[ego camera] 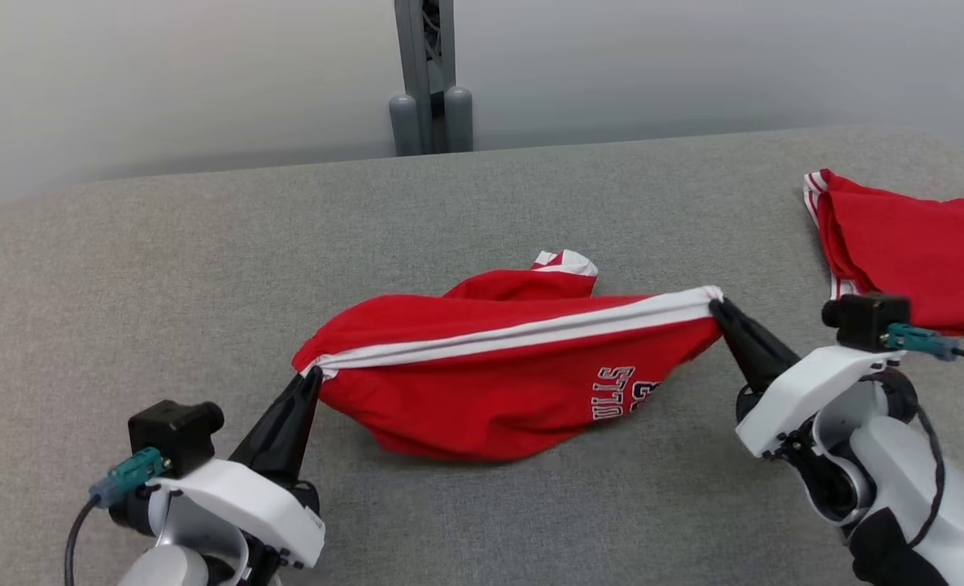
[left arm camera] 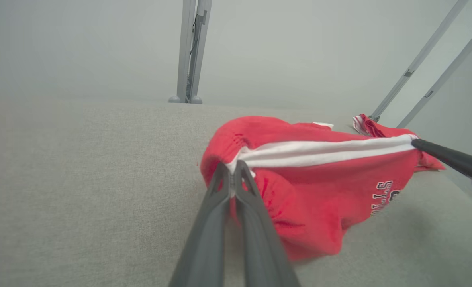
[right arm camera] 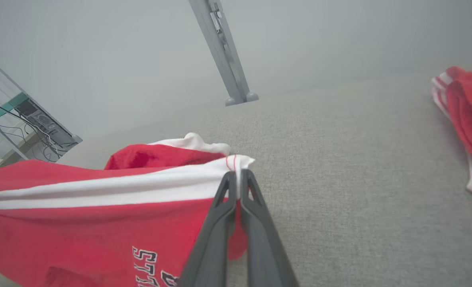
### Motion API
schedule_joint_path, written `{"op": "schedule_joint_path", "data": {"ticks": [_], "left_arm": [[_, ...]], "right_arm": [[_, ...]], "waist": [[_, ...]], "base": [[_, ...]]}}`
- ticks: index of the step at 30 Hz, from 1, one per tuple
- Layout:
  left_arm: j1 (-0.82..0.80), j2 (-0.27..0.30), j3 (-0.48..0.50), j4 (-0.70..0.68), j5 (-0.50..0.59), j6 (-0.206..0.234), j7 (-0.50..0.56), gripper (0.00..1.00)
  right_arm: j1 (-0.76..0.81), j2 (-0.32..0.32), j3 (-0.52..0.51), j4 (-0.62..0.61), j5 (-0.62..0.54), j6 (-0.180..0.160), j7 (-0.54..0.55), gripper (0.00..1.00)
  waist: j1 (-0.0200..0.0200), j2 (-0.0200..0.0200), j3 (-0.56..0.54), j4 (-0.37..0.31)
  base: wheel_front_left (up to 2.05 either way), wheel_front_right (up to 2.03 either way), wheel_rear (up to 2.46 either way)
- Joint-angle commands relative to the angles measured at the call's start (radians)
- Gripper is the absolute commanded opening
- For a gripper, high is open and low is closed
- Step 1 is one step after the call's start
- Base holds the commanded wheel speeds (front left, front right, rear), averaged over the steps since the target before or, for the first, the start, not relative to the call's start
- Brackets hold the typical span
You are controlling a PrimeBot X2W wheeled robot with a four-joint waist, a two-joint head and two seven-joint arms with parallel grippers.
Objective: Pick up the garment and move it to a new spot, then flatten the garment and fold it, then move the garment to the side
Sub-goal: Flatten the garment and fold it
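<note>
**Head view.** A red garment (ego camera: 498, 391) with a white band (ego camera: 530, 330) along its upper edge lies near the middle of a grey fabric-covered surface (ego camera: 530, 195). The band is drawn almost straight between the two grippers, rising slightly toward the robot's right. The red cloth below it sags onto the surface, and a bunched fold (ego camera: 530, 285) with a white tip sits just behind. White lettering (ego camera: 624, 395) with dark outlines, turned sideways in this view, shows near the right end. The left gripper (ego camera: 312, 376) has its two dark fingers pressed together on the left end of the band. The right gripper (ego camera: 716, 305) is likewise closed on the band's right corner.

**Left wrist view.** The left gripper (left arm camera: 232, 167) meets the band where the red cloth gathers, with no gap visible between its fingers (left arm camera: 212, 223). The right gripper (left arm camera: 417, 143) enters from the right edge and touches the band's far end.

**Right wrist view.** The right gripper (right arm camera: 237, 175) clamps the white corner, its fingers (right arm camera: 255, 223) side by side, with cloth caught at the tips.

**Surroundings.** A second red garment (ego camera: 921, 252) with white stripes lies well apart, at the surface's right edge. A grey post (ego camera: 431, 81) stands behind the surface against a pale wall (ego camera: 164, 81).
</note>
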Motion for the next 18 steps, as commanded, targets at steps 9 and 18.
{"op": "schedule_joint_path", "data": {"ticks": [9,18], "left_arm": [[-0.147,0.058,0.050,-0.128,-0.085,-0.054,0.111,0.00],[-0.372,0.110,0.093,-0.246,-0.228,-0.084,0.333,0.00]], "right_arm": [[-0.065,-0.138,-0.053,-0.209,0.024,0.000,-0.088,0.00],[-0.213,-0.228,-0.149,-0.357,-0.064,0.000,-0.023,0.00]], "waist": [[0.0000,0.0000,-0.088,-0.036],[0.0000,0.0000,-0.127,-0.063]], "base": [[0.00,0.00,0.00],[0.00,0.00,0.00]]}}
